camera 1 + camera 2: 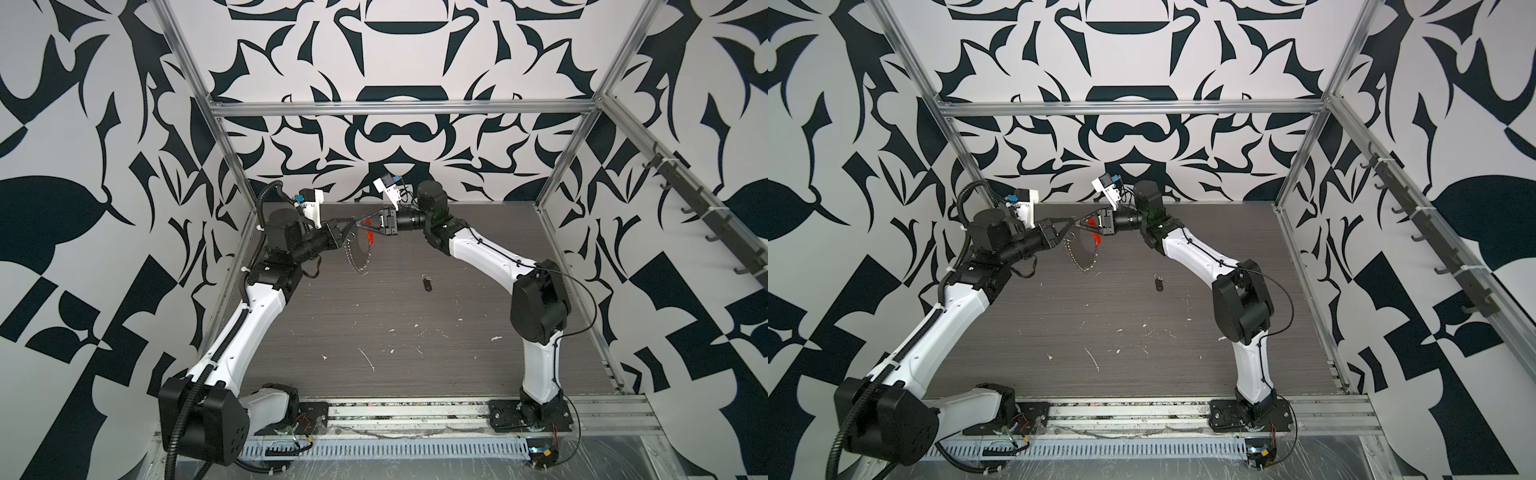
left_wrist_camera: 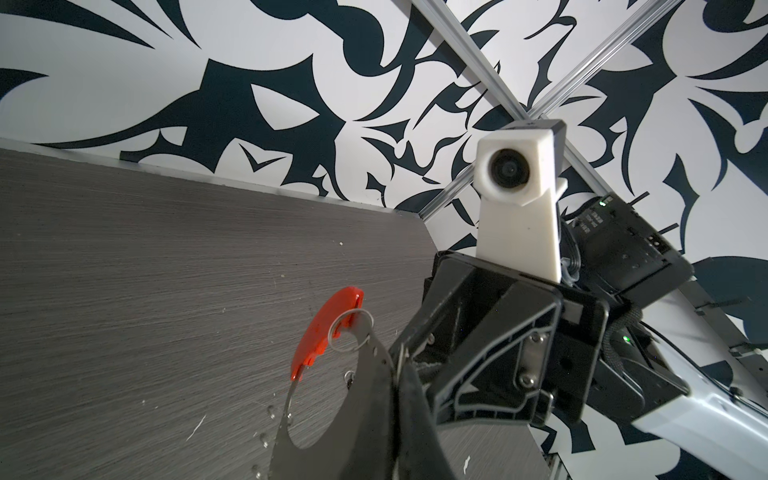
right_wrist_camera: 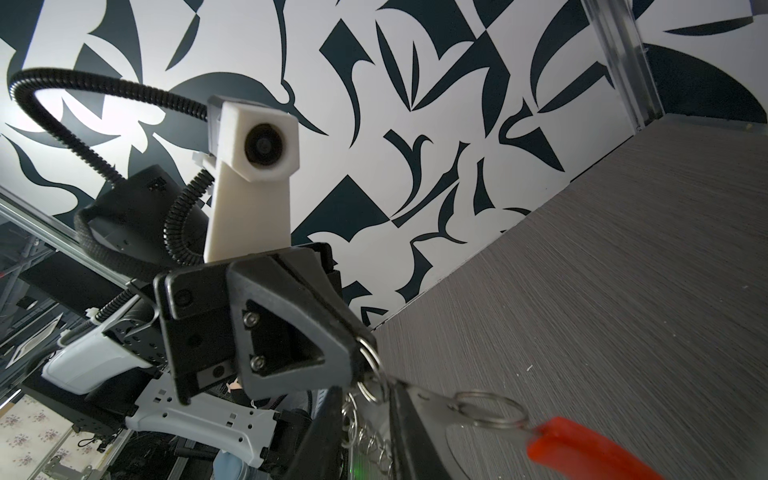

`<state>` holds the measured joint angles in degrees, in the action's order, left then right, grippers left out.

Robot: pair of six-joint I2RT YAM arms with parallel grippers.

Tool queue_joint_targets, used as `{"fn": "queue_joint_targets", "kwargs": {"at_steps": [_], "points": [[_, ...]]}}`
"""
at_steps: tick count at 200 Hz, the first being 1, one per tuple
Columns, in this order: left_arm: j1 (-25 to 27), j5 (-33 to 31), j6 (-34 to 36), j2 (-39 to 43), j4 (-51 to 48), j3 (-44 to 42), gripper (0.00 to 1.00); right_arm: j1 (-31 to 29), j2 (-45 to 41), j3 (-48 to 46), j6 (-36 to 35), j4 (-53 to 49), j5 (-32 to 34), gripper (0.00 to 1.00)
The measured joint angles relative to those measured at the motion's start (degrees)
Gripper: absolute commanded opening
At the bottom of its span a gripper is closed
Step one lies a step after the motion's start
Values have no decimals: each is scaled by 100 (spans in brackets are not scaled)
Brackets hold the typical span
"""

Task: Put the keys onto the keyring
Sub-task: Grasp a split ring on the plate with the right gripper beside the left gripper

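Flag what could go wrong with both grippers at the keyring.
The left gripper pinches the keyring only by small rings at its tip; it could slip.
The right gripper sits tip to tip with it; they may collide.
The black key fob lies on the table; freeing a gripper for it may drop the loop.

The near half of the table (image 1: 374, 353) is open to you from left edge to right edge, with only pale flecks (image 1: 368, 357) on it. Near the far edge, left of the middle, the left gripper (image 1: 352, 225) and right gripper (image 1: 362, 223) meet tip to tip with the keyring (image 1: 358, 255) hanging under them, so that stretch is blocked. The key (image 1: 426, 285) lies alone right of the middle, bare surface all round it. The right arm's elbow (image 1: 540, 303) is over the table near the right edge. Frame posts (image 1: 237, 166) stand at the far corners.
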<state>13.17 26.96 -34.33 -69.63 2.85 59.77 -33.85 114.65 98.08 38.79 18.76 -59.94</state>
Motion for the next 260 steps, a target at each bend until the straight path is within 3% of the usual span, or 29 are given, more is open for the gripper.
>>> {"fn": "queue_joint_targets", "kwargs": {"at_steps": [70,100,184,207,260], "points": [[-24,15,-42,-13,177,0,0,0,70,164,136,46,-2,21],[-42,24,-83,-20,269,-2,0,2,168,262,192,81,39,0],[-94,22,-83,-26,289,-37,0,7,216,280,282,83,63,0],[-103,92,-118,-26,297,-61,0,11,205,245,293,107,50,21],[-127,149,-236,-35,363,-81,0,11,205,225,435,417,-31,24]]}}
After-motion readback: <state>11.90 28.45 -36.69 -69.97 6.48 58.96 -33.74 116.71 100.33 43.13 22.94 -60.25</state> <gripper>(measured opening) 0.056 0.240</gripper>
